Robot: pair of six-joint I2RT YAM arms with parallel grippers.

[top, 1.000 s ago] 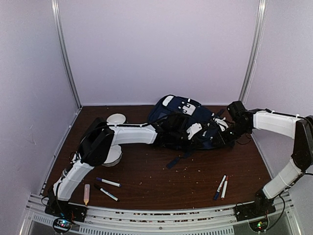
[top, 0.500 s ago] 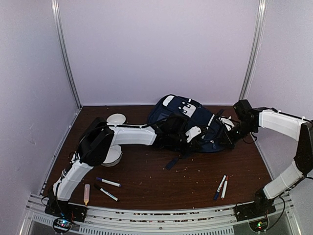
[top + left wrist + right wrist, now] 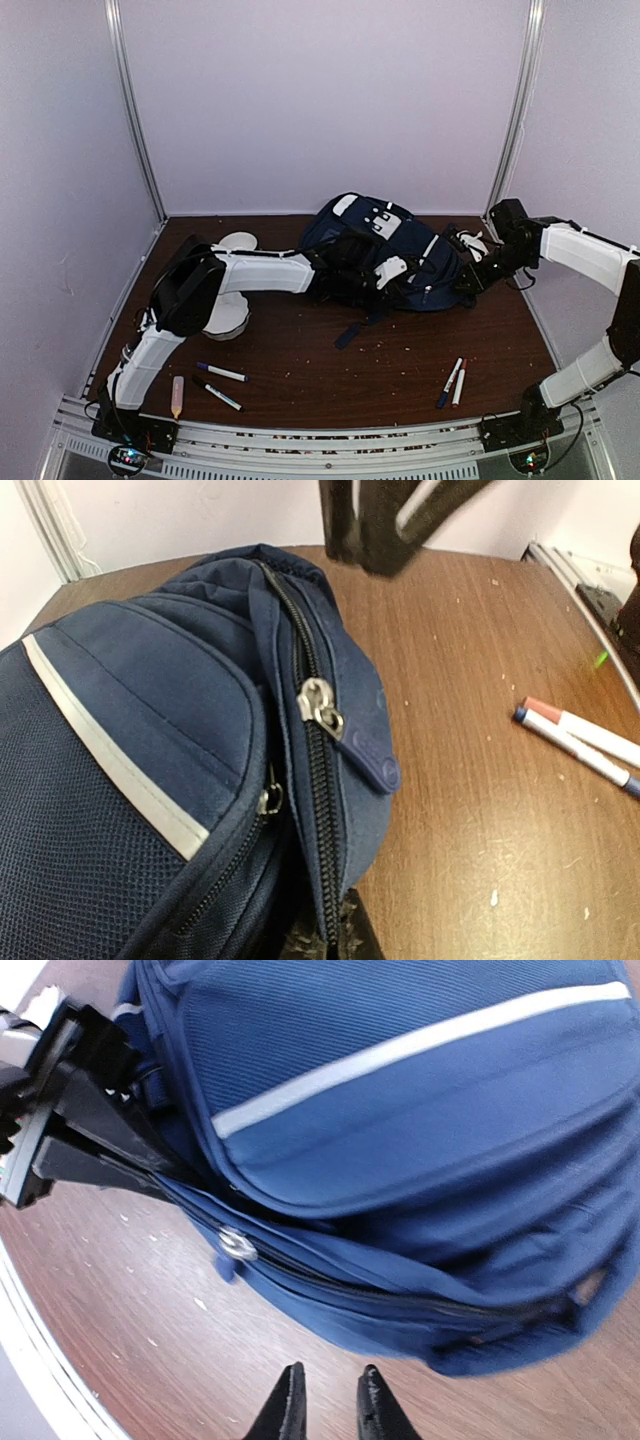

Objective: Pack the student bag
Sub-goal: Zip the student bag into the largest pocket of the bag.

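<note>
Student bag (image 3: 420,255) lying on table (image 3: 300,350), interior hidden, markers (image 3: 456,381) outside.

Back wall (image 3: 330,100): plain and pale, with a lilac tint; it rose from the far edge of the counter (image 3: 300,350).
Left wall (image 3: 50,220): the same pale, unmarked panel along the left edge.
Right wall (image 3: 590,120): a matching panel along the right edge.
Corner posts: one slim metal post (image 3: 135,110) stood at the far-left corner and another (image 3: 515,100) at the far-right corner.
Counter surface: dark brown wood grain, slightly glossy, dotted with pale crumbs that lay thickest toward the near edge.
Near-edge rail (image 3: 330,445): a slotted silver metal rail ran the length of the near edge.
Light: soft and even, casting only faint shadows.
</note>
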